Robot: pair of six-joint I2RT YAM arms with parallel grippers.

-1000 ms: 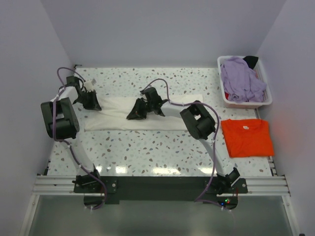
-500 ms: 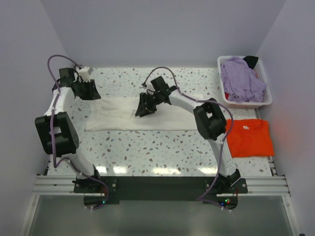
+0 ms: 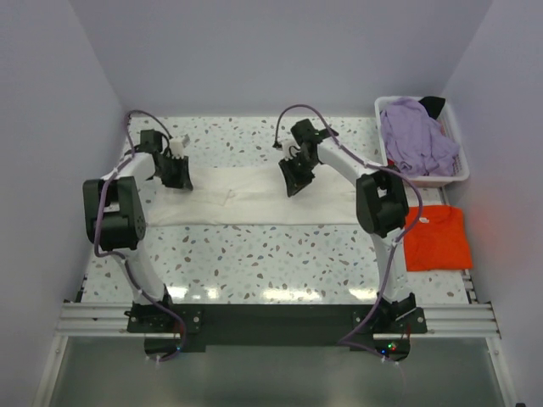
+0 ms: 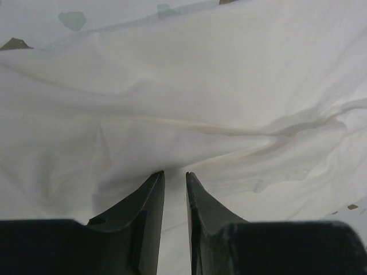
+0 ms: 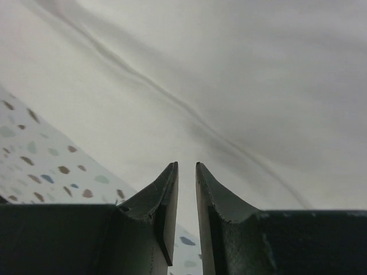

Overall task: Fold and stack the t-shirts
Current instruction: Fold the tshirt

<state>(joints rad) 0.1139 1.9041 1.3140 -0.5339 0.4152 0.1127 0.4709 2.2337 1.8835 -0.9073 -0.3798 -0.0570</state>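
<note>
Orange-red t-shirt (image 3: 437, 239) lay flat at the right edge. Cream-white t-shirt (image 3: 246, 203) was spread across mid-bench. Left gripper (image 4: 175, 173) and right gripper (image 5: 186, 165) sat on its far edge, jaws nearly closed, not pinching cloth. Lavender t-shirt (image 3: 414, 140) was in basket (image 3: 424, 181), far right corner.

A cream shirt (image 3: 254, 202) lies spread in a long flat band across the surface (image 3: 254, 254). The left end effector (image 3: 176, 175) is over its far left corner, and the right end effector (image 3: 294, 181) is over its far edge, right of middle. An orange shirt (image 3: 439, 240) lies folded at the right, near a basket (image 3: 424, 180) holding a lavender shirt (image 3: 416, 140).
</note>
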